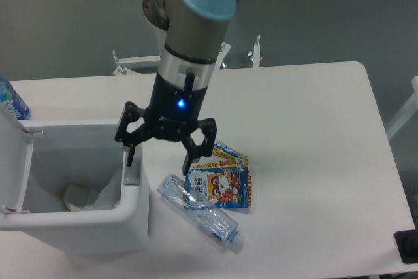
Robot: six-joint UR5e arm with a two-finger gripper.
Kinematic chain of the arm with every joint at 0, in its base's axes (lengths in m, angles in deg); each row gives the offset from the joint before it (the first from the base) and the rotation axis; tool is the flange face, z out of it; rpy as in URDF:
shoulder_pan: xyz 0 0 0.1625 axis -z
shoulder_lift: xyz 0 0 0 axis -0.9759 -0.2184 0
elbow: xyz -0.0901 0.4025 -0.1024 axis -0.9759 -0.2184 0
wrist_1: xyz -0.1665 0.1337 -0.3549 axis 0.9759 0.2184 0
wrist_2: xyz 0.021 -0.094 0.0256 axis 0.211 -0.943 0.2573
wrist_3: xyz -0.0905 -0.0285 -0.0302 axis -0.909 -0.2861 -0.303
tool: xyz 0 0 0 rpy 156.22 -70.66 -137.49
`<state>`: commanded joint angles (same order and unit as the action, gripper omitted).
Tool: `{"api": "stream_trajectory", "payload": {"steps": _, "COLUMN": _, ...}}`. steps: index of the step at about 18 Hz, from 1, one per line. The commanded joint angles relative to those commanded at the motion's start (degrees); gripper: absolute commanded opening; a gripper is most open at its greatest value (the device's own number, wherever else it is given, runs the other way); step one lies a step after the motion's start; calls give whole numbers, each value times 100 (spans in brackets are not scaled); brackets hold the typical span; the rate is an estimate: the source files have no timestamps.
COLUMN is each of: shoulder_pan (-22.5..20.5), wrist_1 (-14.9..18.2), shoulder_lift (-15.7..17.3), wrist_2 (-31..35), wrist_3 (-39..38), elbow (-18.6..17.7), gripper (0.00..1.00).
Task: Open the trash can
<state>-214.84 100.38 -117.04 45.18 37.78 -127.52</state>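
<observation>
The gripper (pixel 161 157) hangs at centre-left of the frame with its two black fingers spread wide and nothing between them. The left-hand fingertip sits at or just above the grey push-button tab (pixel 132 173) on the bin's near rim; whether it presses the tab cannot be told from this view.

At the far left, the trash can (pixel 85 227) stands with its lid (pixel 14 155) swung up on edge along the left side. The inside is exposed, with a crumpled white liner or paper (pixel 88 195) at the bottom. Judged from that, the opening is done; what looks left is only for the arm to lift clear.

A blue-labelled bottle (pixel 8 101) peeks in behind the lid at the frame's left edge. Right of the bin, a crushed clear plastic bottle (pixel 201 213) lies on the white table (pixel 313 161), touching a colourful snack packet (pixel 221 181) beneath the right-hand finger.
</observation>
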Motion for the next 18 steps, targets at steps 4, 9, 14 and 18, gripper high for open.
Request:
{"api": "stream_trajectory", "payload": {"steps": 4, "shoulder_pan": -343, "wrist_1": -96, "shoulder_lift": 35, "wrist_2": 9, "wrist_3": 88, "elbow": 255, "gripper": 100}}
{"api": "stream_trajectory", "payload": {"steps": 9, "shoulder_pan": -818, "wrist_1": -220, "shoulder_lift": 176, "wrist_2": 218, "wrist_3": 824, "elbow": 221, "gripper": 100}}
{"api": "stream_trajectory", "payload": {"steps": 14, "shoulder_pan": -1029, "wrist_1": -71, "shoulder_lift": 307, "wrist_2": 1028, "wrist_3": 2344, "elbow": 28, "gripper": 100}}
{"api": "stream_trajectory", "payload": {"steps": 18, "shoulder_pan": -1126, "wrist_1": 70, "shoulder_lift": 527, "wrist_2": 1528, "wrist_3": 3496, "elbow": -315, "gripper": 100}}
